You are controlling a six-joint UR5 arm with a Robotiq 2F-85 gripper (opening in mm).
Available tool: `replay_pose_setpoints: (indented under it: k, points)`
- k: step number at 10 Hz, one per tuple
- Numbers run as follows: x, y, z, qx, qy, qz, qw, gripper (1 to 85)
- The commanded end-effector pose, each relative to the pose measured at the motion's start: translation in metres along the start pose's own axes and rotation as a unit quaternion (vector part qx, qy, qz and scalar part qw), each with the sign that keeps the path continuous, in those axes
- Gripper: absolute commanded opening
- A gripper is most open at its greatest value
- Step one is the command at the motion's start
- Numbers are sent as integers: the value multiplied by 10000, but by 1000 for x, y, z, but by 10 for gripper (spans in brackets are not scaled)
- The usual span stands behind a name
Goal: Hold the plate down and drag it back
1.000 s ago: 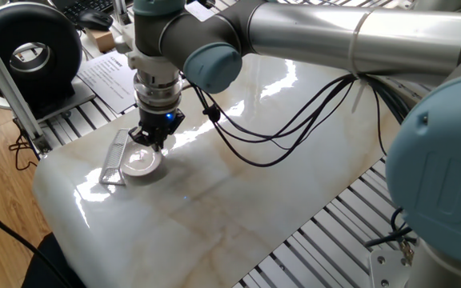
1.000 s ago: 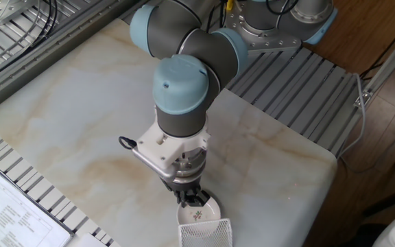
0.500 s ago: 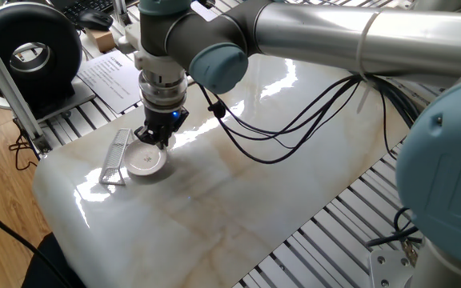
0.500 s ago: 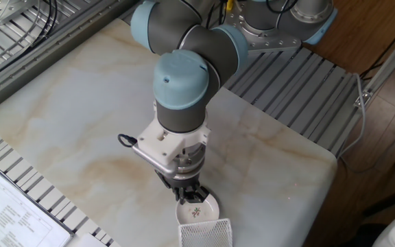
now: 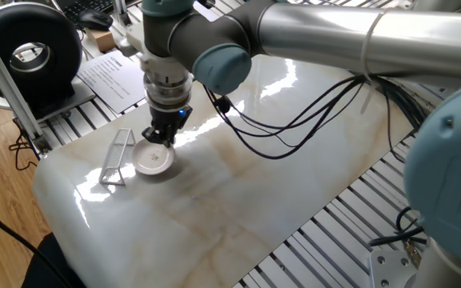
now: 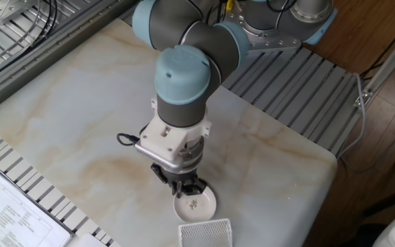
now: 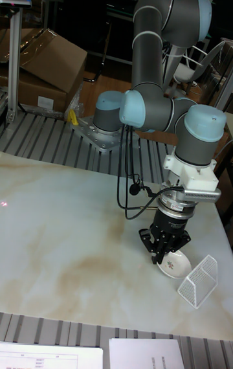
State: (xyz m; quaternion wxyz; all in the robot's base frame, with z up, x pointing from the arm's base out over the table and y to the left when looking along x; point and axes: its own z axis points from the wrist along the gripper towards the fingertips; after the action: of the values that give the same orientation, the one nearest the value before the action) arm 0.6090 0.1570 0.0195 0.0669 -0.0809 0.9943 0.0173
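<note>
The plate (image 5: 154, 161), a small round white dish with a faint mark at its centre, lies flat on the marble table (image 5: 238, 200) near one corner. My gripper (image 5: 158, 138) points straight down with its fingertips pressed on the plate's rim on the side away from the wire rack. The fingers look shut, with nothing between them. The other fixed view shows the plate (image 6: 197, 204) just beyond the gripper (image 6: 184, 191). In the tall fixed view the gripper (image 7: 162, 258) covers the left part of the plate (image 7: 175, 267).
A small silver wire rack (image 5: 117, 156) stands beside the plate, a narrow gap apart (image 6: 204, 232). Printed papers (image 5: 110, 76) and a black round device (image 5: 34, 52) lie past the table's edge. Black cables (image 5: 278, 136) hang from the arm above the marble.
The gripper and the plate under it have slid together away from the wire rack, toward the table's middle. A gap now shows between plate and rack, which has stayed put.
</note>
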Motion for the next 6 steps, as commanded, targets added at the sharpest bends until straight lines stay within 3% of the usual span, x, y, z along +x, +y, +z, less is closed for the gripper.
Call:
replay_pose_setpoints:
  k: [1, 6]
  points:
    - [13, -11, -5, 42, 35, -109, 9999, 10]
    - [13, -9, -5, 12, 27, 110, 9999, 10]
